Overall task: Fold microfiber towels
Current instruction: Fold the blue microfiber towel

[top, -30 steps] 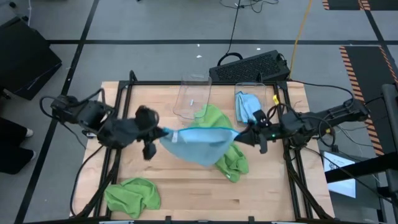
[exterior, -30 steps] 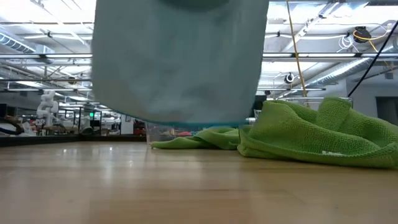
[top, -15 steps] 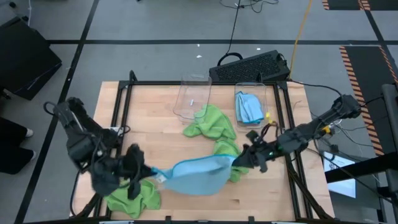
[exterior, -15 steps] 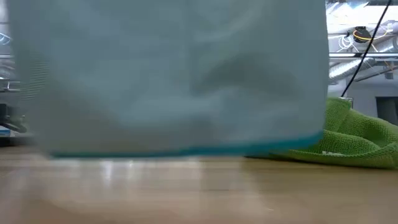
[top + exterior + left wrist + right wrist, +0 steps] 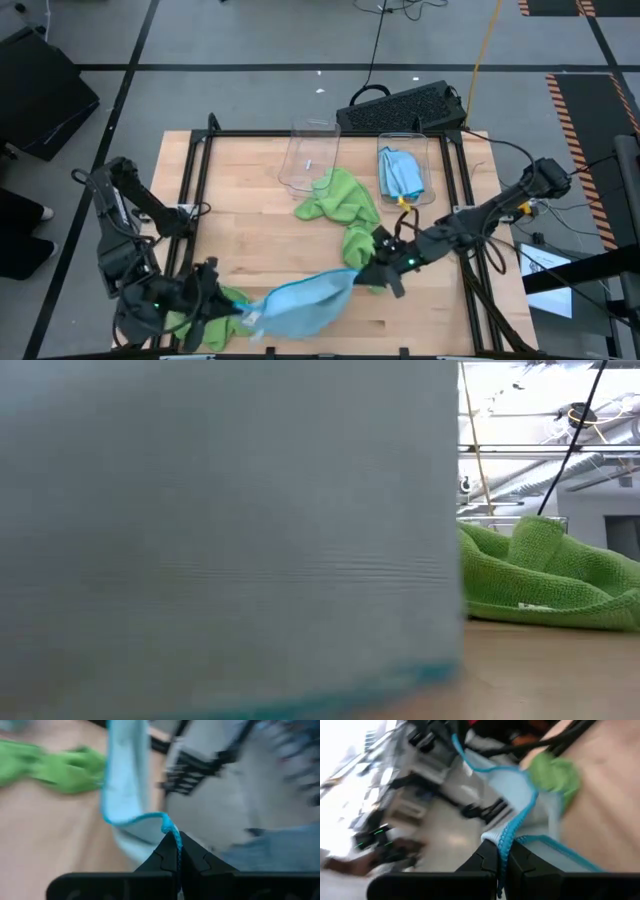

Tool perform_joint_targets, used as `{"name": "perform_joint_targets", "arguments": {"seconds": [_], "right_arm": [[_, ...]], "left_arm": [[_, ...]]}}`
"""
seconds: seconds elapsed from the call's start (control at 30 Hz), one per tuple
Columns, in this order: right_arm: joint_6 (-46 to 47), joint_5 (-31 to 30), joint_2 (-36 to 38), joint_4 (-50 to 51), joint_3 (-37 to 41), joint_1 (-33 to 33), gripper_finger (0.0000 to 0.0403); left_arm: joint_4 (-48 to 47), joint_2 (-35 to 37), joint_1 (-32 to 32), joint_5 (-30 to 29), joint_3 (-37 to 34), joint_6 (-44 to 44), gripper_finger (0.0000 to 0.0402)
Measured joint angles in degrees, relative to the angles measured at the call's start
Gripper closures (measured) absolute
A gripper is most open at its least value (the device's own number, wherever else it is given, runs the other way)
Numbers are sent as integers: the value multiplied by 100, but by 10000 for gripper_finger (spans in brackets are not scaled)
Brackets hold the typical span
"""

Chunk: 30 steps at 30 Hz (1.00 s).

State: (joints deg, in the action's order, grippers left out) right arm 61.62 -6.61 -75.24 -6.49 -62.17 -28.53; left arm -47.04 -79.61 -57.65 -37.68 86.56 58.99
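Observation:
A light blue microfiber towel [image 5: 300,300] hangs spread between my two grippers over the table's near edge. It fills most of the low view [image 5: 220,530], with its teal hem at the bottom. My left gripper [image 5: 248,318] is shut on its left corner and my right gripper [image 5: 362,272] on its right corner. One lime green towel [image 5: 225,300] lies crumpled at the near left, partly under my left arm. Another green towel [image 5: 345,205] lies bunched in the middle of the table. My left gripper pinches one upper corner [image 5: 170,827] of the blue towel between its two fingers [image 5: 162,860], right at the teal hem. The towel hangs away from the fingers. My right gripper pinches the other upper corner [image 5: 498,837] between its fingers [image 5: 487,857], coming from the table's right. The top edge sags slightly between the two holds.
A clear bin [image 5: 310,155] lies tipped at the far middle. A second clear bin [image 5: 425,165] beside it holds another light blue towel [image 5: 400,172]. A black box-shaped device sits beyond the far edge. Black frame rails [image 5: 185,200] run along both table sides.
Both grippers have carried the blue towel from the table's middle toward its near edge, the right one also drifting left. The towel stays spread between them. It now hangs close in front of the low camera and hides most of that view.

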Motion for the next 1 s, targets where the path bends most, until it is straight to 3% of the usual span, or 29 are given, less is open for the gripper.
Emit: {"name": "perform_joint_targets", "arguments": {"seconds": [0.3, 0.43, 0.57, 0.8, 1.0], "right_arm": [[-679, -960, -2, 1062, 43, 956, 403], [-1000, -1108, -2, 1115, 224, 1586, 403], [-1183, -1047, -2, 1124, 459, 2180, 403], [-1535, -122, -2, 1105, 945, 2936, 403], [-1628, -83, -2, 900, 1338, 3277, 403]], "left_arm": [[-2634, -2, 623, -451, -2, 475, 400], [-3268, 4, 1079, -476, -306, 453, 399], [-3355, 2, 1576, -296, -971, 437, 399], [-3314, -2, 2236, -143, -1812, 711, 399], [-3193, -2, 2538, -143, -2251, 579, 399]]}}
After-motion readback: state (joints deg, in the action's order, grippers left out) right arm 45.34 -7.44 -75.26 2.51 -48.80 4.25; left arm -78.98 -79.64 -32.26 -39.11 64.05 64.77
